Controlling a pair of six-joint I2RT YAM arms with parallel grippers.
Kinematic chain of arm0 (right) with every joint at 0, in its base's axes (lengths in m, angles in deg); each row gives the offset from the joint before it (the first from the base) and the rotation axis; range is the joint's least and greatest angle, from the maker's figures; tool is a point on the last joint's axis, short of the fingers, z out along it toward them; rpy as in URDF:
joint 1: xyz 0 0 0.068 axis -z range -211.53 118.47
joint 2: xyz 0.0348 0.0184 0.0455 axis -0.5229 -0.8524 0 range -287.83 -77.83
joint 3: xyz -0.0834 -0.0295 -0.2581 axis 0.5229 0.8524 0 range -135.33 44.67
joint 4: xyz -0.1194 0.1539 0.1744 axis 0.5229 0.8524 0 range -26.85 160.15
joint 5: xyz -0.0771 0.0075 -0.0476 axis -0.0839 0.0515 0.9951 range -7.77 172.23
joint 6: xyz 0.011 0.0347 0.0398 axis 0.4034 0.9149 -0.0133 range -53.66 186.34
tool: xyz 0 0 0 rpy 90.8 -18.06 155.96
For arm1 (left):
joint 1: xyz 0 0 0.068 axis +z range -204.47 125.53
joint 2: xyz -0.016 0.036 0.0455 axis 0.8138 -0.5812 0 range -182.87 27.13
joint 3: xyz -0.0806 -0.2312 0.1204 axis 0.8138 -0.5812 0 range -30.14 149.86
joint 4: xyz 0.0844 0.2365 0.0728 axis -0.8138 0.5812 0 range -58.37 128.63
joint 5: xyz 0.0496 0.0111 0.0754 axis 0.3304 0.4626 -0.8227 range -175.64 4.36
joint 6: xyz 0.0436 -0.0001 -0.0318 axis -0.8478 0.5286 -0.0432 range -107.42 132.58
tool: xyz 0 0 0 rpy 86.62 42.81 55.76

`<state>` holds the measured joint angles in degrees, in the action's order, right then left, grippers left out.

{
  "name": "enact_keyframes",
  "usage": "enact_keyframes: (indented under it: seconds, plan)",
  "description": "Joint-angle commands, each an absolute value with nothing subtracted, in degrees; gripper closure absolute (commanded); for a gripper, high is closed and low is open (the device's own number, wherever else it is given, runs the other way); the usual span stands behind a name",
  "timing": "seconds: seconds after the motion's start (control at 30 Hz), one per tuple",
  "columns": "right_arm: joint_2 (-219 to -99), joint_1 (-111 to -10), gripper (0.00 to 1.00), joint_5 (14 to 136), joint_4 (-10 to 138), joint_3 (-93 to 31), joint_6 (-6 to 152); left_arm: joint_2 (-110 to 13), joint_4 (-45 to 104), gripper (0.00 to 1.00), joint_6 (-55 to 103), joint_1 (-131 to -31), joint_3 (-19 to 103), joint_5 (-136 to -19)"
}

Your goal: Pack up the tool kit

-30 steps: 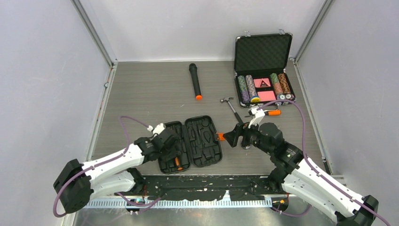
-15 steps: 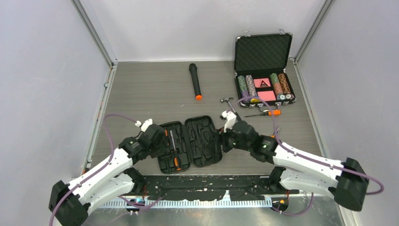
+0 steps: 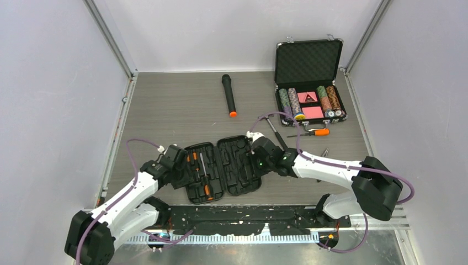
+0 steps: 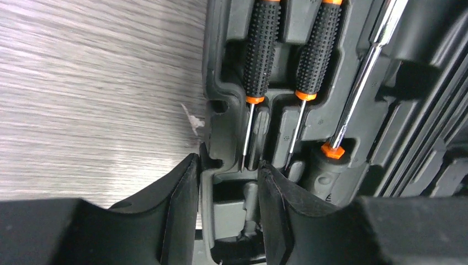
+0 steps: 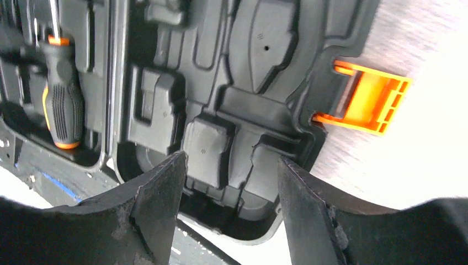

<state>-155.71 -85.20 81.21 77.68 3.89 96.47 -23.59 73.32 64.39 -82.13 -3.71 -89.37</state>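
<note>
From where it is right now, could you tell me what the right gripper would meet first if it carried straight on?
Most likely the right half of the open tool kit: the right gripper points at its empty moulded slots, jaws apart. Depth is unclear.

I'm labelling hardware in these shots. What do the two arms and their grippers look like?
Both arms match: white link shells with black joint housings, and a purple cable looping loosely along each. A small green light shows on the right arm. The left gripper and right gripper each have two matte black, wedge-shaped fingers; the right one's look scuffed.
</note>
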Motion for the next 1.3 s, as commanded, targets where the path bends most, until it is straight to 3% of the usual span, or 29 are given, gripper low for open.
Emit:
enact_keyframes:
  seconds: [0.0,0.2,0.37,0.53,0.83,1.27]
  plan:
    - [-154.8,-80.0,0.33,83.0,80.7,5.1,94.2,-23.6,68.7,0.6,63.8,-82.9,-6.3,-78.0]
    - [-152.9,-71.4,0.33,88.0,83.6,4.1,89.2,-20.5,65.3,0.64,71.4,-92.6,-7.9,-76.1]
    - [-149.5,-71.4,0.33,88.4,86.1,-0.7,84.6,-15.0,68.7,0.64,74.5,-95.3,-5.7,-78.9]
    - [-142.6,-76.3,0.34,87.1,86.1,-3.1,84.9,-10.0,75.0,0.63,72.3,-95.2,0.8,-88.8]
    - [-147.8,-92.5,0.42,84.7,81.6,-3.9,95.8,-28.2,68.8,0.63,64.6,-92.4,13.8,-91.6]
    - [-162.3,-99.2,0.5,84.9,84.5,-8.7,102.7,-43.9,64.0,0.72,62.6,-90.7,17.3,-88.5]
